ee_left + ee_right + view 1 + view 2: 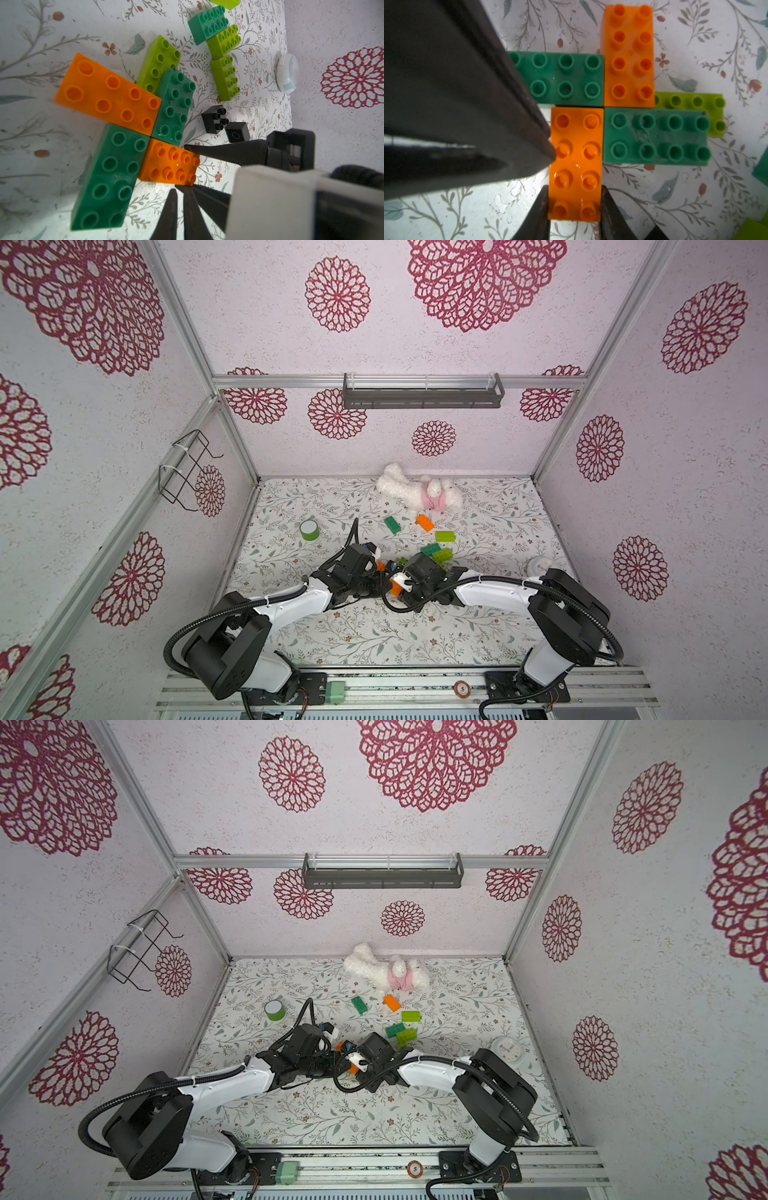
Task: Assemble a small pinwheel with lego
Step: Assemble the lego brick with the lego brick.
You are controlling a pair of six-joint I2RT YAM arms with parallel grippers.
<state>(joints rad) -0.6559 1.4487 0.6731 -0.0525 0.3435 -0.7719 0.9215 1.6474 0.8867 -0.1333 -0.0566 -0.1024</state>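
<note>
The right gripper (574, 204) is clamped on the end of the orange brick (576, 145); the left gripper (180, 197), closed on nothing, is held beside it. This fourth pinwheel blade is butted against a dark green brick (654, 137). Next, release and a centred black square brick (214, 120) seem needed.
</note>
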